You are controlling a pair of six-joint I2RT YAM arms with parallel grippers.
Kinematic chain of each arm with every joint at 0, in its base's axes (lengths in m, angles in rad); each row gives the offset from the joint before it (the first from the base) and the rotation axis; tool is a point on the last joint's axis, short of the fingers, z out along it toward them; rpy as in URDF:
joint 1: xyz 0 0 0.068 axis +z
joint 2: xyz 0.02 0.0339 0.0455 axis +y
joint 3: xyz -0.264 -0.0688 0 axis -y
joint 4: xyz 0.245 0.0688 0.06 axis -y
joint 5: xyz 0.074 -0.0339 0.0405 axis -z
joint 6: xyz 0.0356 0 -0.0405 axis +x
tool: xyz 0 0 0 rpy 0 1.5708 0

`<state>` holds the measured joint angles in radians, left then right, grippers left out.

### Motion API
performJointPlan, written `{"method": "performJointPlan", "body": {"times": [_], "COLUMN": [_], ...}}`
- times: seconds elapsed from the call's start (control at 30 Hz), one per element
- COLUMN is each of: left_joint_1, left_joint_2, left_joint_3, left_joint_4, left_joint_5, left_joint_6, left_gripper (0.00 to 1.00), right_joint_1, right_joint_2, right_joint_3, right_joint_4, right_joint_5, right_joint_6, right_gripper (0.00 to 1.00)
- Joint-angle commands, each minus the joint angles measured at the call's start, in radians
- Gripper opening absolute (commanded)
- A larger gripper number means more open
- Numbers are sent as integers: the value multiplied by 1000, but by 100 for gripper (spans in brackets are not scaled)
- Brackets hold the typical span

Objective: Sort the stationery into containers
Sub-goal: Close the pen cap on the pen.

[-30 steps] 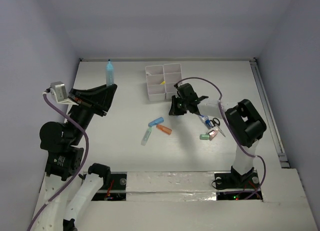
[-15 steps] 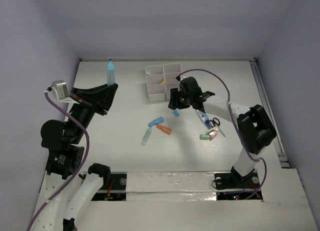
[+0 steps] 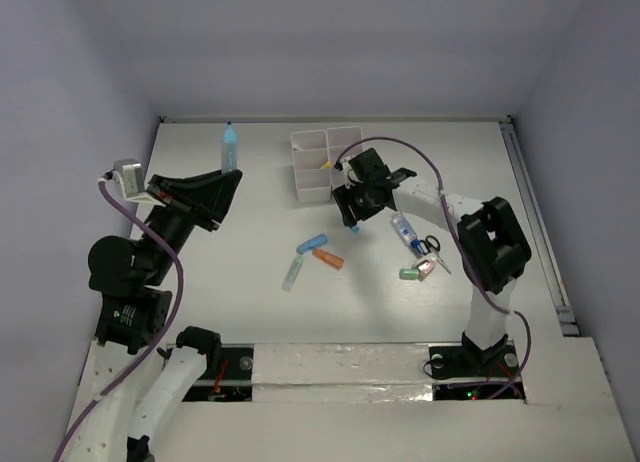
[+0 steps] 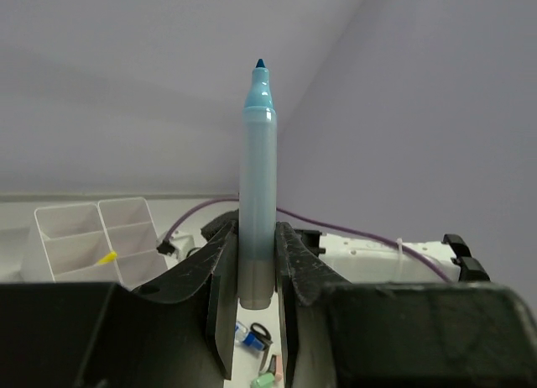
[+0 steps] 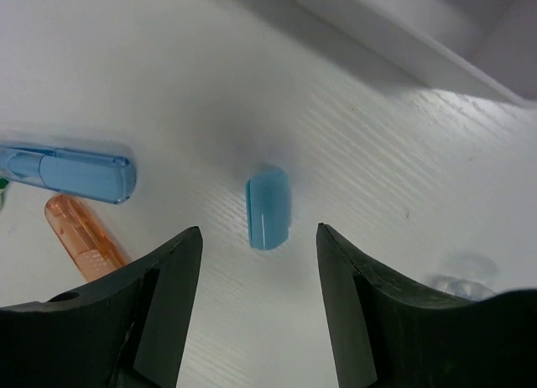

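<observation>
Lower the right gripper [image 5: 258,237], fingers spread wide, straight onto the small blue marker cap lying flat at mid-frame in the right wrist view, just below the white organizer [image 3: 310,192]. Close across its narrow width, then lift clear of the rim. Hold the left gripper [image 4: 256,262], clamped on the upright blue marker [image 4: 256,178], off at the top view's left.
</observation>
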<state>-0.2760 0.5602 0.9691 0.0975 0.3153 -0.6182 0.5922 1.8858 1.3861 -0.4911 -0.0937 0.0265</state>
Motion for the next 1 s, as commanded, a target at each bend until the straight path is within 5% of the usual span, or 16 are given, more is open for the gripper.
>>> {"method": "performJointPlan", "body": {"times": [0.0, 0.37, 0.97], "left_joint_1": [-6, -6, 3], "left_joint_2": [18, -20, -36], "left_joint_3": [-53, -184, -216], "left_joint_4": [39, -4, -8], "left_joint_5": [36, 59, 56], "left_joint_6": [-9, 26, 40], "left_gripper": [0, 0, 0], "right_joint_1": [34, 52, 70], "right_joint_2": [44, 153, 240], "right_joint_3": [91, 194, 232], "right_joint_4": [-46, -127, -168], "right_joint_5": [-3, 72, 175], "right_joint_6": [-91, -128, -111], "right_gripper": [63, 61, 41]}}
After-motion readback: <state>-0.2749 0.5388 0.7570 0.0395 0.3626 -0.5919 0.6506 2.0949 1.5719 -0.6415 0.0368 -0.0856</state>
